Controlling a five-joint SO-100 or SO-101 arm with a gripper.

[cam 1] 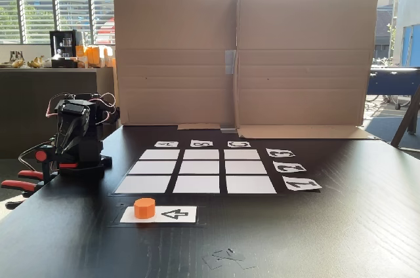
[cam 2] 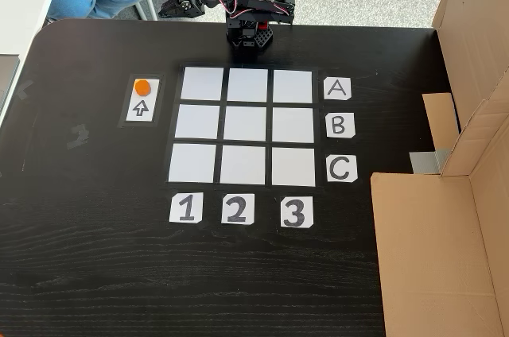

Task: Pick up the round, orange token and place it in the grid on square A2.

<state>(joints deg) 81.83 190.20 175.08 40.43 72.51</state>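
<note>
On the arrow card (cam 2: 141,99), beside the grid (cam 2: 246,126), sits the token (cam 2: 141,87), upright at the card's end, apart from every cell. Square A2 (cam 2: 247,85) lies bare in the row by the A card (cam 2: 337,88). Beyond the grid, the arm (cam 2: 238,5) is folded at the table (cam 2: 95,273) edge; its gripper (cam 2: 171,9) is well away from the token, and its jaws are shut. A cardboard screen (cam 1: 239,55) stands behind.

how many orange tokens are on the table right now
1. The token sits on the arrow card, at the end the arrow points to, left of the grid in the fixed view from above. No grid square holds one.
</note>
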